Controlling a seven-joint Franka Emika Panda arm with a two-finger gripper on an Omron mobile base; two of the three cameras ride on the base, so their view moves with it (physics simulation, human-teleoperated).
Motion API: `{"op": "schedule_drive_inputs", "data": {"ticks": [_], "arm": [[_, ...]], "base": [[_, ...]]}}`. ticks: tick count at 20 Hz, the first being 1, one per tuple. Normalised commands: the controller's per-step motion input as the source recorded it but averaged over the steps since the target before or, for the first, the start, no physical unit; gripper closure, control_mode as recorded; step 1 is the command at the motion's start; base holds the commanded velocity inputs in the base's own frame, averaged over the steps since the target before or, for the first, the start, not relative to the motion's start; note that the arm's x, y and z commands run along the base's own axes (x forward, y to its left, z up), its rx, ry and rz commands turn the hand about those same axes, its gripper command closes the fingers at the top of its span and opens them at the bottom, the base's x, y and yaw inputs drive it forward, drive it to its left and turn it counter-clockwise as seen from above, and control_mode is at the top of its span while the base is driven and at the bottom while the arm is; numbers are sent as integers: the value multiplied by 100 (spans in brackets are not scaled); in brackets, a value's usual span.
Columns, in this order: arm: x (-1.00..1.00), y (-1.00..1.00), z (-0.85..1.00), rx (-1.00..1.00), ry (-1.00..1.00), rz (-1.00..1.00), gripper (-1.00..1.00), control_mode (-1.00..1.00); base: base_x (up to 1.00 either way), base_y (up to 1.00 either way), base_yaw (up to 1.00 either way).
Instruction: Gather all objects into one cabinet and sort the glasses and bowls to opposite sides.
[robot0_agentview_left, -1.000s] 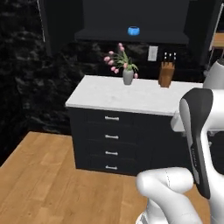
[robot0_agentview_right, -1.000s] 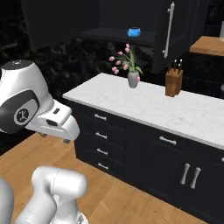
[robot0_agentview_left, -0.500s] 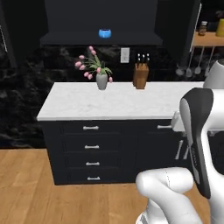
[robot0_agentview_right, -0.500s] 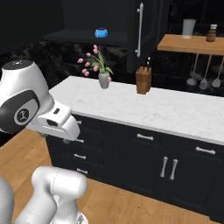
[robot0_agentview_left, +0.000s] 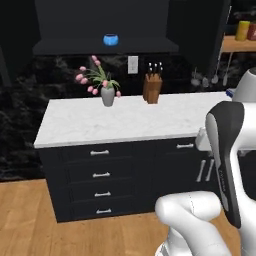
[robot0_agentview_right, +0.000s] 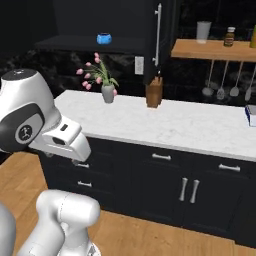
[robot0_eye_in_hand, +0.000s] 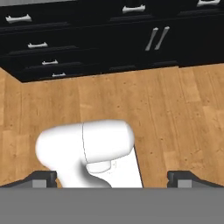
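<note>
Sitting on cabinet (robot0_agentview_right: 125, 45) shelf: blue bowl (robot0_agentview_right: 104, 38); pincer (robot0_eye_in_hand: 112, 177) floorward, well apart.

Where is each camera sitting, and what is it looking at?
Left base view: behind the arm on its left, facing the white counter; the arm rises at lower right.
Right base view: behind on the right, facing the same counter; the arm rises at lower left.
Hand view: on the hand, looking down at the wood floor and black drawers; open fingertips at the bottom.
Both base views share the blue bowl, flower vase and knife block.
</note>
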Motion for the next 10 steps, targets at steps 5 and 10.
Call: {"op": "schedule_drive_inputs", "data": {"ticks": [5,10], "arm": [[0,0,0,0,0,0,-100,100],[0,0,0,0,0,0,-100,100]], "base": [[33,61,-2],[49,46,-5]]}}
